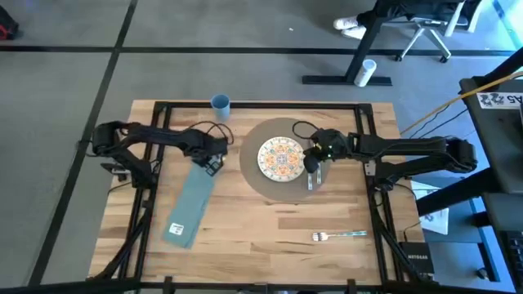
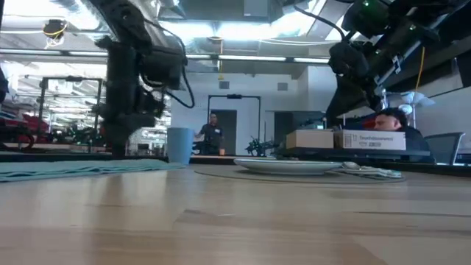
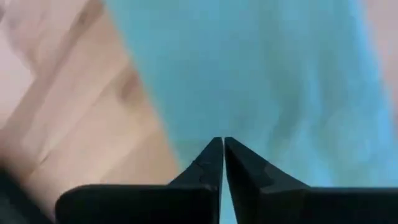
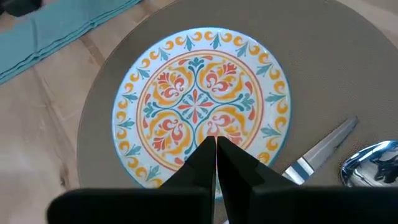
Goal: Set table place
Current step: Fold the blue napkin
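Placemat (image 1: 260, 181), one plate (image 1: 281, 158), one napkin (image 1: 192, 204), one fork (image 1: 338, 236), one cup (image 1: 221, 103)

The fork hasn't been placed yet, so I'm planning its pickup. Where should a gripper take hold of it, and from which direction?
Grip the fork at mid-handle, coming straight down. It lies flat on the bare table, handle pointing toward the right arm's side, so fingers should close across the slim handle rather than the tines.

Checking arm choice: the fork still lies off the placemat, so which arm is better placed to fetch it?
Right. The fork lies on the table's right half, nearer the right gripper over the placemat; the left gripper is over the napkin.
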